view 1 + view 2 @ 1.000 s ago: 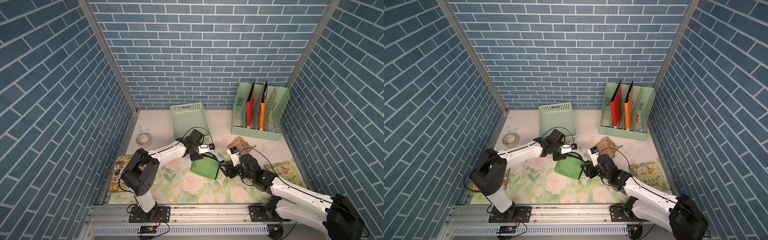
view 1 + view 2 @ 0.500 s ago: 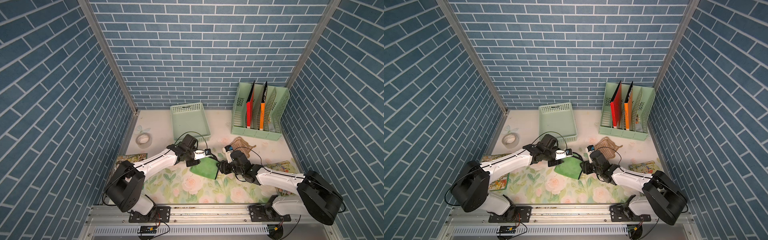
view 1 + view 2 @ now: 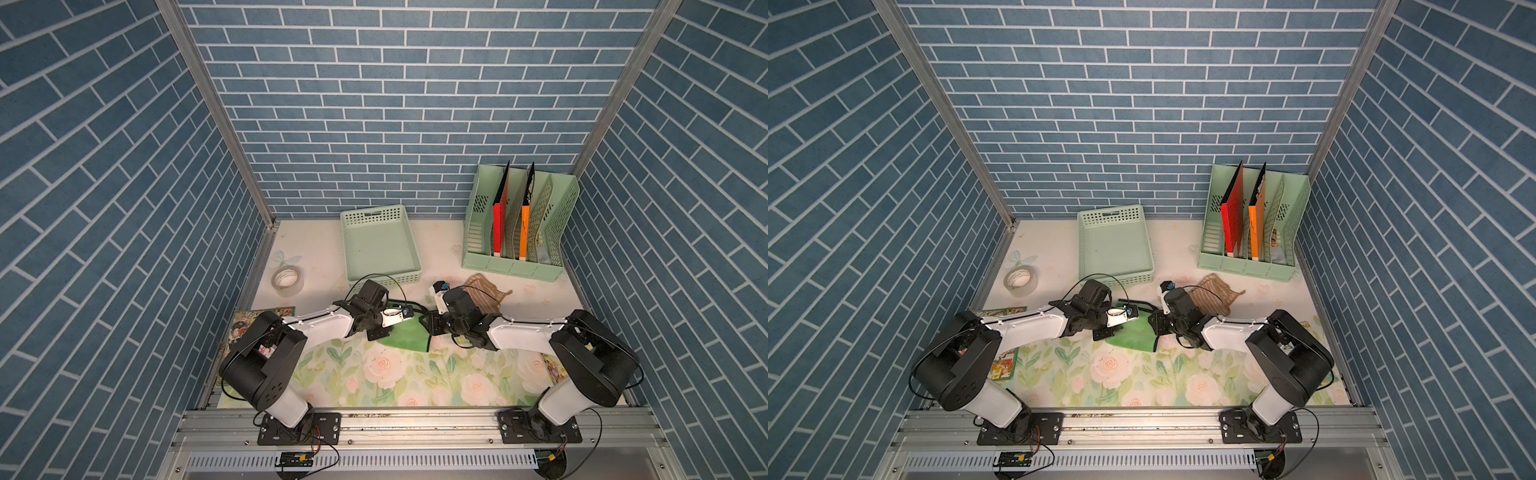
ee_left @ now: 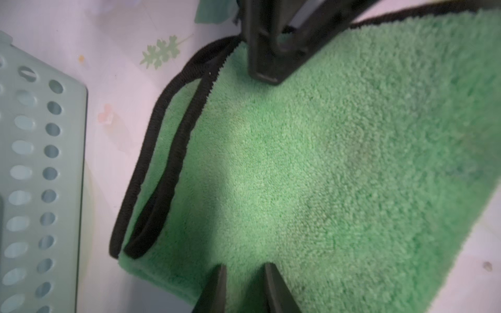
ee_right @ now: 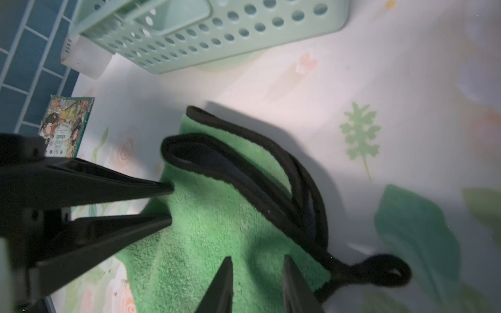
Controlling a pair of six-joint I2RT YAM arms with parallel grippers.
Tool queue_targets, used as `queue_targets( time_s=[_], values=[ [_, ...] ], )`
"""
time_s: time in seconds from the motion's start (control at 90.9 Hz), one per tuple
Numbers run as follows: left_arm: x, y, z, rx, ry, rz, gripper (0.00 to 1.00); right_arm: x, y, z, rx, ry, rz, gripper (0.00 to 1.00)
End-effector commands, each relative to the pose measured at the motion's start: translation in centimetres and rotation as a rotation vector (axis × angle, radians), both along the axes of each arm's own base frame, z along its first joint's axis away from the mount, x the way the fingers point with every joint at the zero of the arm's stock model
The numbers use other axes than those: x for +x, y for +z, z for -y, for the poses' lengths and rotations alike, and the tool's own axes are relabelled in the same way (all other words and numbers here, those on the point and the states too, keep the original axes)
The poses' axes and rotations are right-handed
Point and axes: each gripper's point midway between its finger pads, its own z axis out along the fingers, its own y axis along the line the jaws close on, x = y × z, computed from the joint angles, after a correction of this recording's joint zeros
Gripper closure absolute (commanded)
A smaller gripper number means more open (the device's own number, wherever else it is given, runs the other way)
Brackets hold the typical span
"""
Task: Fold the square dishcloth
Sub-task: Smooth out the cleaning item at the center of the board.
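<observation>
While narrowed w/ a slit left, left jaws and right jaws sit tips-down on the green dishcloth [image 4: 311, 176]; grip unconfirmed, cannot tell. Dishcloth [image 3: 405, 340] lies folded on bench [image 3: 415, 382], lower centre in both top views, basket [image 3: 378, 249] just above.

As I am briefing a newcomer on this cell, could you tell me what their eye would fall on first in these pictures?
The green dishcloth with black trim, lying mid-table, stands out first, with the left gripper and right gripper both at it, jaws apart. Next come the red folder and orange folder standing in the mint file rack at the back right.
</observation>
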Motion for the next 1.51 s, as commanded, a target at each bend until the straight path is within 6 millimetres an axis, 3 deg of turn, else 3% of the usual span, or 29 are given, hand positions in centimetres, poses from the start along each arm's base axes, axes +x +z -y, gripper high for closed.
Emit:
queue_targets(
  time_s=[0.0,0.121,0.209,0.363,0.528,0.638,0.726,0.869,1.012,1.045,1.122,1.177,1.265,1.287,1.309,1.397,1.496],
  values=[
    [-0.1,-1.0,-1.2,0.054,0.022,-0.003,0.69,1.1,0.6,0.0,-0.037,-0.002,0.031,0.7],
    [0.0,-1.2,-1.4,0.053,0.054,-0.018,0.66,0.6,3.7,-0.3,0.029,-0.005,0.086,0.72],
    [-0.5,-0.2,-1.0,0.001,0.055,-0.036,0.65,-1.7,4.5,-1.3,0.125,0.051,0.06,0.74],
    [-1.0,1.9,-0.4,-0.067,0.049,-0.037,0.62,-7.0,2.5,-3.6,0.177,0.201,-0.025,0.75],
    [-1.0,4.6,-0.2,-0.114,0.064,-0.029,0.6,-8.1,-1.1,-3.3,0.162,0.204,-0.1,0.74],
    [-2.1,6.8,-0.1,-0.165,0.05,-0.036,0.57,-8.3,-3.9,-3.6,0.131,0.216,-0.159,0.73],
    [-3.3,7.3,-0.2,-0.181,0.027,-0.055,0.55,-8.2,-4.8,-3.8,0.124,0.218,-0.179,0.73],
    [-3.3,5.7,-0.6,-0.16,0.043,-0.062,0.55,-8.3,-2.7,-4.2,0.162,0.234,-0.152,0.7],
    [-2.9,3.5,-0.9,-0.107,0.064,-0.099,0.55,-7.3,1.1,-3.5,0.137,0.234,-0.053,0.56],
    [-2.7,2.9,-1.0,-0.09,0.073,-0.102,0.55,-6.8,2.2,-3.1,0.114,0.219,-0.021,0.51],
    [-2.2,1.5,-1.5,-0.036,0.087,-0.108,0.55,-5.2,5.6,-1.6,0.083,0.165,0.08,0.29],
    [-1.6,0.4,-2.1,0.011,0.114,-0.108,0.55,-3.3,8.9,0.7,0.042,0.086,0.176,0.05],
    [-0.9,-0.4,-2.5,0.04,0.156,-0.114,0.55,-1.1,12.9,4.1,0.0,-0.034,0.292,0.01],
    [-0.7,-0.1,-2.5,0.03,0.165,-0.114,0.55,-0.1,14.6,5.7,-0.011,-0.094,0.343,0.01],
    [-0.5,0.3,-2.4,0.012,0.173,-0.116,0.53,0.1,15.2,6.3,-0.013,-0.109,0.36,0.01],
    [1.0,3.4,-2.3,-0.101,0.232,-0.09,0.41,2.6,18.8,12.1,-0.099,-0.31,0.513,0.01],
    [3.9,8.4,-3.8,-0.283,0.366,0.005,0.24,4.8,20.3,18.7,-0.235,-0.514,0.666,0.01]
  ],
)
